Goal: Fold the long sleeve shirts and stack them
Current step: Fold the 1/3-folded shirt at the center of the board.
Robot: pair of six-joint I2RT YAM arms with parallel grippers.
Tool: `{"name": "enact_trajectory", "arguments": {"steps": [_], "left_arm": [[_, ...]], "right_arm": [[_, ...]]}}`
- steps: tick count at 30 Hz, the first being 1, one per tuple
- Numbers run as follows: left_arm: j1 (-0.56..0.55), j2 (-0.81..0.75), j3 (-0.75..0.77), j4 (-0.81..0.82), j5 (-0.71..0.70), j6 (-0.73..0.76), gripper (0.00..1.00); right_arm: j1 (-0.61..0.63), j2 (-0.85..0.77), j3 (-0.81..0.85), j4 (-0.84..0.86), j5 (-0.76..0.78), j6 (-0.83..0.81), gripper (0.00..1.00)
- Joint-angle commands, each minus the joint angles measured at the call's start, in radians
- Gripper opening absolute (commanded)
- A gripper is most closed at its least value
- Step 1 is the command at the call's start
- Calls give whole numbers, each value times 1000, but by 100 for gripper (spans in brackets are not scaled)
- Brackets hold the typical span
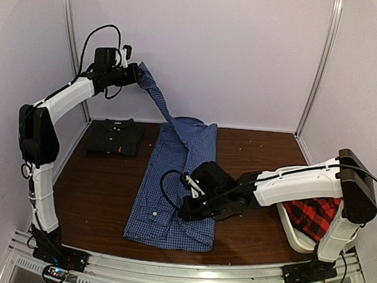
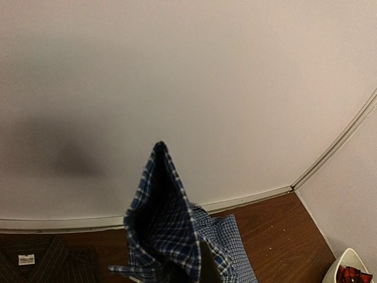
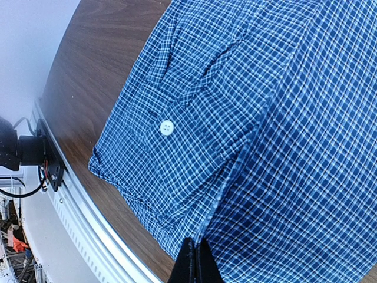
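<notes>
Nearest me, right gripper [image 1: 185, 214] clenched on the blue gingham shirt [image 1: 173, 173]; left gripper [image 1: 137, 74] grips its high-held sleeve [image 1: 154, 95]. Soft, limp cloth; I'd hold seams.

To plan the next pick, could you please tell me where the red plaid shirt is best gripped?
Probably pinch a raised fold of the red plaid shirt from above: it lies crumpled inside the white tub, whose walls block a sideways approach.

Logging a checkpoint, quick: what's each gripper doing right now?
Left gripper: closed, holding the blue shirt by its raised sleeve.
Right gripper: closed, pinching the blue shirt near its hem.
</notes>
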Motion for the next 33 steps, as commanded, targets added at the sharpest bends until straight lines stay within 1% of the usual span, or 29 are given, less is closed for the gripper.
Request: {"name": "enact_trajectory", "arguments": {"steps": [1, 8, 12, 20, 22, 25, 28, 29, 31, 33], "left_arm": [[11, -37, 33, 37, 3, 16, 0], [14, -36, 35, 30, 2, 18, 0], [15, -34, 26, 25, 9, 19, 0], [13, -43, -28, 37, 106, 12, 0], [13, -52, -61, 55, 148, 21, 0], [10, -65, -115, 77, 217, 38, 0], [1, -80, -164, 96, 272, 63, 0], [-2, -86, -181, 103, 290, 72, 0], [-11, -99, -211, 112, 322, 90, 0], [-23, -108, -235, 119, 355, 108, 0]], "right_arm": [[8, 45, 59, 19, -15, -17, 0], [8, 106, 106, 52, -64, -19, 0], [9, 129, 105, 61, -76, -19, 0], [9, 168, 96, 93, -108, -19, 1], [9, 171, 104, 94, -106, -24, 8], [7, 163, 124, 83, -99, -33, 23], [-4, 132, 141, 70, -78, -44, 34], [-12, 117, 146, 62, -68, -48, 39], [-31, 81, 152, 35, -37, -62, 46], [-61, 35, 146, 14, 3, -76, 49]]}}
